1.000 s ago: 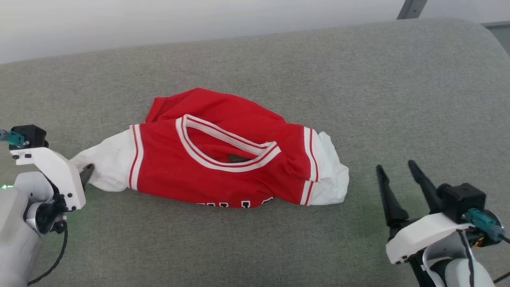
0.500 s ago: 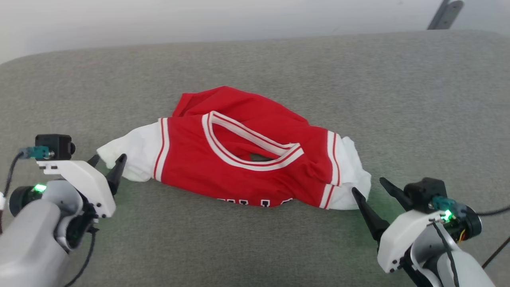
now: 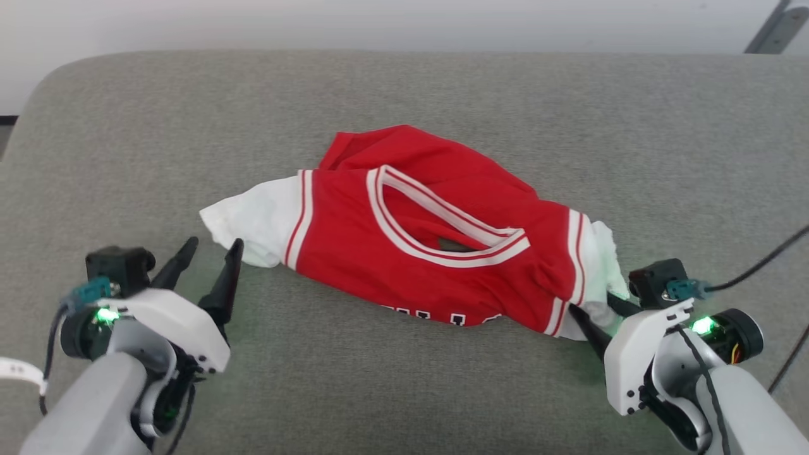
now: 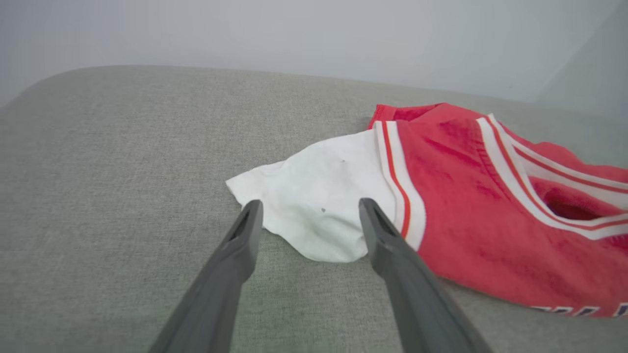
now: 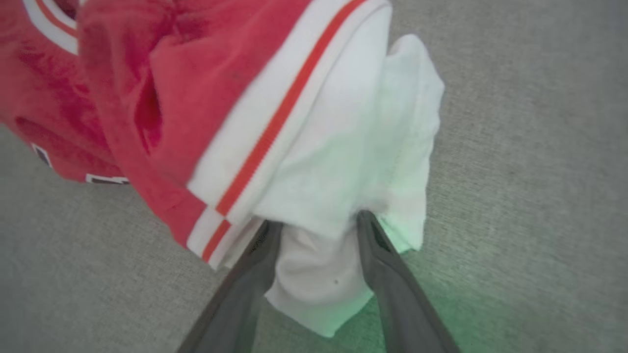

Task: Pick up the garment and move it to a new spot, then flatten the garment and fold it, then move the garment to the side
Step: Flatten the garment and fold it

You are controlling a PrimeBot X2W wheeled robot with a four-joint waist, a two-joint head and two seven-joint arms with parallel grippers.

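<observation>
The garment [image 3: 436,265], a red T-shirt with white sleeve ends and striped trim, lies crumpled across the middle of a grey cushion [image 3: 404,88]. My left gripper [image 3: 213,246] is open just short of the white left sleeve [image 3: 253,221], with a small gap to the cloth. In the left wrist view its gripper [image 4: 310,206] frames that sleeve's [image 4: 319,196] near edge. My right gripper [image 3: 597,309] reaches over the white right sleeve [image 3: 600,253]. In the right wrist view the sleeve [image 5: 319,264] bunches between the gripper's [image 5: 318,220] fingers, which stand wide apart.
The cushion rounds off at its far left corner [image 3: 57,76], with a pale wall behind. A grey metal strut [image 3: 774,28] shows at the top right. A black cable [image 3: 758,265] runs from my right wrist off to the right.
The head camera has turned, shifting the picture. My left gripper opened wider and drew back from the left sleeve. My right gripper came in until its fingers straddled the right sleeve.
</observation>
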